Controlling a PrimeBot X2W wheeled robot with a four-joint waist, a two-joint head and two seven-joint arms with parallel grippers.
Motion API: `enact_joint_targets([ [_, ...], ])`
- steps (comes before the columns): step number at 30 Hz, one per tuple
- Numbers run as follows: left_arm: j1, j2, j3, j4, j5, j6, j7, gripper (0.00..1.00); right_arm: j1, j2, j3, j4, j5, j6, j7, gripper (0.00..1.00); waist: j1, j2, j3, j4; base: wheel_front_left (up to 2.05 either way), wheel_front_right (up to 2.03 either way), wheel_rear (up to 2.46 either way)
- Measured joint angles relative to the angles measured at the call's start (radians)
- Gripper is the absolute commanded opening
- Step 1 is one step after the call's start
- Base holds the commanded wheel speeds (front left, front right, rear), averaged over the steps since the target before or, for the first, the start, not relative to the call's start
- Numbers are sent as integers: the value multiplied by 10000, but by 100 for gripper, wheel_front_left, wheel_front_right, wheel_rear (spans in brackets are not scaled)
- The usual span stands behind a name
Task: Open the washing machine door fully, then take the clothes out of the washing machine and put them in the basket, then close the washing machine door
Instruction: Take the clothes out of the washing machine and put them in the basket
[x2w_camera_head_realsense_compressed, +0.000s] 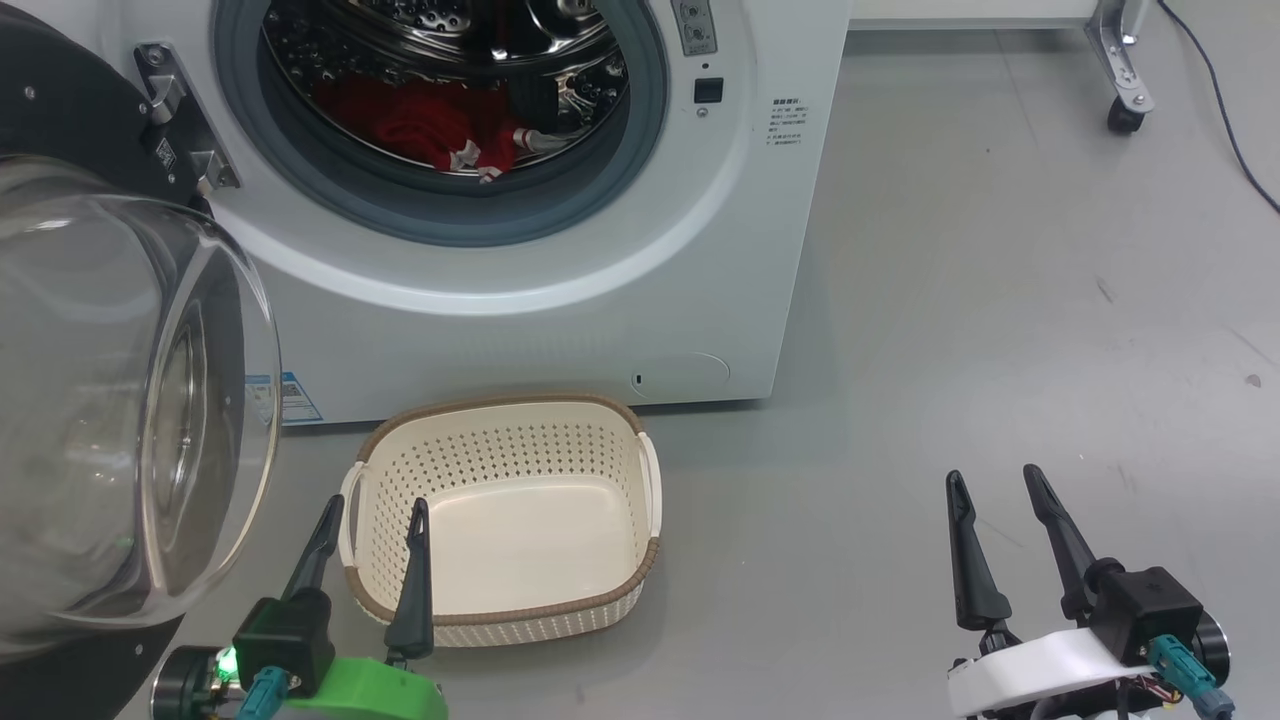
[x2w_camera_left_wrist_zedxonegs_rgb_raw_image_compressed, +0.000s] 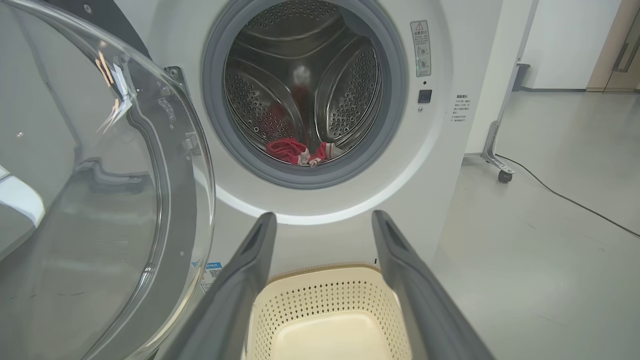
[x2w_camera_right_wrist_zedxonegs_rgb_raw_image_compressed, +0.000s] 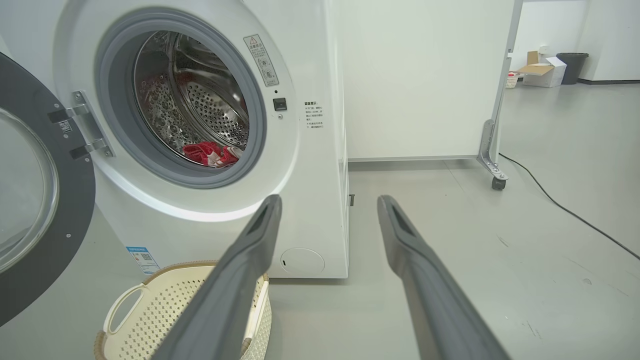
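The white washing machine (x2w_camera_head_realsense_compressed: 560, 300) (x2w_camera_left_wrist_zedxonegs_rgb_raw_image_compressed: 450, 165) (x2w_camera_right_wrist_zedxonegs_rgb_raw_image_compressed: 320, 150) stands with its door (x2w_camera_head_realsense_compressed: 110, 400) (x2w_camera_left_wrist_zedxonegs_rgb_raw_image_compressed: 90, 200) (x2w_camera_right_wrist_zedxonegs_rgb_raw_image_compressed: 35, 200) swung open to the left, glass bowl bulging toward me. Red clothes (x2w_camera_head_realsense_compressed: 420, 125) (x2w_camera_left_wrist_zedxonegs_rgb_raw_image_compressed: 292, 150) (x2w_camera_right_wrist_zedxonegs_rgb_raw_image_compressed: 207, 152) with white trim lie at the bottom of the steel drum. The cream basket (x2w_camera_head_realsense_compressed: 640, 500) (x2w_camera_left_wrist_zedxonegs_rgb_raw_image_compressed: 320, 300) (x2w_camera_right_wrist_zedxonegs_rgb_raw_image_compressed: 155, 310) sits on the floor in front of the machine with nothing in it. My left gripper (x2w_camera_head_realsense_compressed: 375, 512) (x2w_camera_left_wrist_zedxonegs_rgb_raw_image_compressed: 324, 220) hangs open over the basket's near left corner. Over bare floor at the right, my right gripper (x2w_camera_head_realsense_compressed: 995, 482) (x2w_camera_right_wrist_zedxonegs_rgb_raw_image_compressed: 329, 202) is open and holds nothing.
Grey floor (x2w_camera_head_realsense_compressed: 1000, 350) stretches to the right of the machine. A white panel on a castor foot (x2w_camera_head_realsense_compressed: 1125, 90) (x2w_camera_right_wrist_zedxonegs_rgb_raw_image_compressed: 492, 170) stands behind, with a black cable (x2w_camera_left_wrist_zedxonegs_rgb_raw_image_compressed: 570, 200) trailing across the floor. Boxes and a bin (x2w_camera_right_wrist_zedxonegs_rgb_raw_image_compressed: 570, 67) sit far back.
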Motion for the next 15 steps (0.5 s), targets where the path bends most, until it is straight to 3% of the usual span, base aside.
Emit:
enact_joint_targets([
  [15, 1, 4, 54, -2, 92, 31, 86, 100, 55, 0, 27, -10, 73, -4, 0, 100, 0, 0, -13, -43, 92, -92, 0],
])
